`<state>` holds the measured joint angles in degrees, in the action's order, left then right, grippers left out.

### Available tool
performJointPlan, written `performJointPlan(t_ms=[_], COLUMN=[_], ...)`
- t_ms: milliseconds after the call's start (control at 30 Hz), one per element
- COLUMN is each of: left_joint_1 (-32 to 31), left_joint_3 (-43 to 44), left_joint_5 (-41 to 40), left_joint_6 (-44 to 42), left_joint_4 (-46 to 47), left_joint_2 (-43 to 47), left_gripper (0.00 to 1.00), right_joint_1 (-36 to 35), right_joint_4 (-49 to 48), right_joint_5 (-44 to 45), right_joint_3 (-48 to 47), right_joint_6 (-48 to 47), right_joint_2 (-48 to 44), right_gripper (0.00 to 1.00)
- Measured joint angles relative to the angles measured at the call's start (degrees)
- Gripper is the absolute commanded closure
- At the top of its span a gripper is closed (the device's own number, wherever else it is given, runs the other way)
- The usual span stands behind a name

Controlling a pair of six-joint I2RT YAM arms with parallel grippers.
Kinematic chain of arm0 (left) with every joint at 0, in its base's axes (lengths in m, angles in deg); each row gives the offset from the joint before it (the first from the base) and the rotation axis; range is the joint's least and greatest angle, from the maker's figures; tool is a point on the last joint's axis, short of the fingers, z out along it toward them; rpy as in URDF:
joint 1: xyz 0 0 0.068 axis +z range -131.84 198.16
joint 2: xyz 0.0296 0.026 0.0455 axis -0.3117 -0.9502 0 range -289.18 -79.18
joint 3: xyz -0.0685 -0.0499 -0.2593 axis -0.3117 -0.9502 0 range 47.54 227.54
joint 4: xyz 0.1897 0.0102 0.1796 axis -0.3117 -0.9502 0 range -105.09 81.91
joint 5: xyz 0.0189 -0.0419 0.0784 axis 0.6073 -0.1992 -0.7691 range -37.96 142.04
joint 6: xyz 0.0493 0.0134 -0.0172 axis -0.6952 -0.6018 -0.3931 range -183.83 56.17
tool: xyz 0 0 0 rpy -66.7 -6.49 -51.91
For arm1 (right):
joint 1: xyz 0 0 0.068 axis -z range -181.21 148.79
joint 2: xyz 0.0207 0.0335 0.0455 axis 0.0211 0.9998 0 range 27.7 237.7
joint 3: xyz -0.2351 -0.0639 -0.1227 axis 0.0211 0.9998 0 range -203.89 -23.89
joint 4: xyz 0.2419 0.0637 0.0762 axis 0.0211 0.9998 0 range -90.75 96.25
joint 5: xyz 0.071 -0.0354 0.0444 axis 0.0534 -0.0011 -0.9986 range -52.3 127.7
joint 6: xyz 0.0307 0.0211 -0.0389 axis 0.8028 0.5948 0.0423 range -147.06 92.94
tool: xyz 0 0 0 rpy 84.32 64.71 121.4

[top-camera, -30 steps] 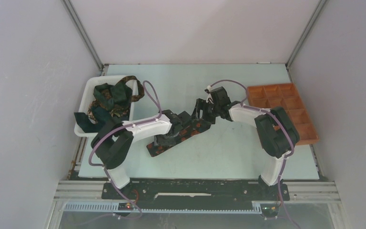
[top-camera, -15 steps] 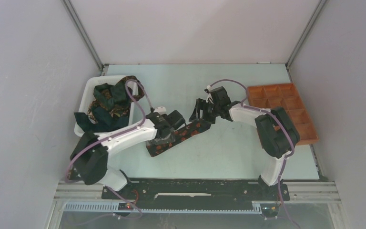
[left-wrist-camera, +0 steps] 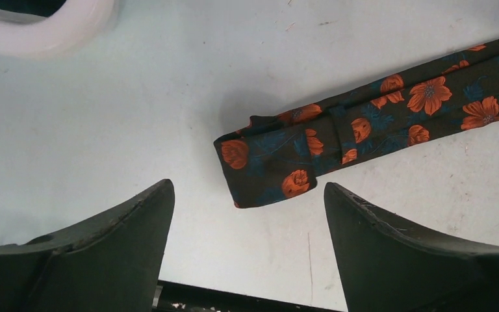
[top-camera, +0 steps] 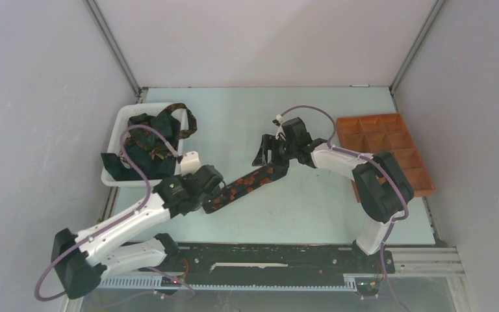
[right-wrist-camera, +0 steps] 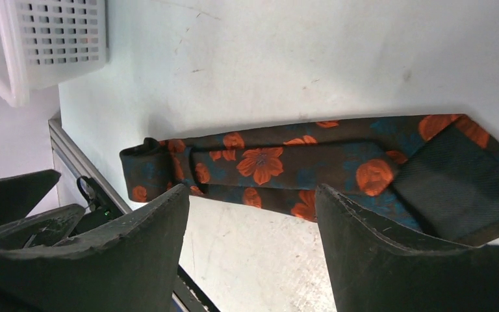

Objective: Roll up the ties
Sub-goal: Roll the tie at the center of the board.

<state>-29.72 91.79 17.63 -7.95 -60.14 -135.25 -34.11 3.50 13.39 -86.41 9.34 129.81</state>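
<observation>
Both open, left tool beside folded end of tie, right tool near other end.

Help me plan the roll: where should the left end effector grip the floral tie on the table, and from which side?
Probably the folded-over end of the tie, nearest the left end effector. It lies flat on the table, so come from above, jaws across its narrow width; the fold gives a thicker edge to pinch.
</observation>
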Motion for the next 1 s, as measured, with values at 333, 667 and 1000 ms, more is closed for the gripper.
performJointPlan(t_ms=[333, 667, 1000], left_joint_1=[0.52, 4.79, 9.01], left_joint_3=[-14.62, -23.26, -26.53], left_joint_5=[1.22, 6.27, 9.25], left_joint_6=[-0.15, 3.58, 7.08], left_joint_4=[6.91, 9.09, 8.13], left_joint_2=[20.83, 28.41, 32.37], left_gripper=[0.00, 0.10, 0.21], right_joint_1=[-5.62, -13.81, -19.67], right_joint_4=[2.58, 2.89, 0.20], right_joint_5=[1.99, 2.29, 1.11], right_joint_3=[0.02, 0.02, 0.02], right_joint_6=[-1.09, -1.07, 0.13], right_joint_2=[-3.32, -6.03, -5.57], right_gripper=[0.29, 0.39, 0.53])
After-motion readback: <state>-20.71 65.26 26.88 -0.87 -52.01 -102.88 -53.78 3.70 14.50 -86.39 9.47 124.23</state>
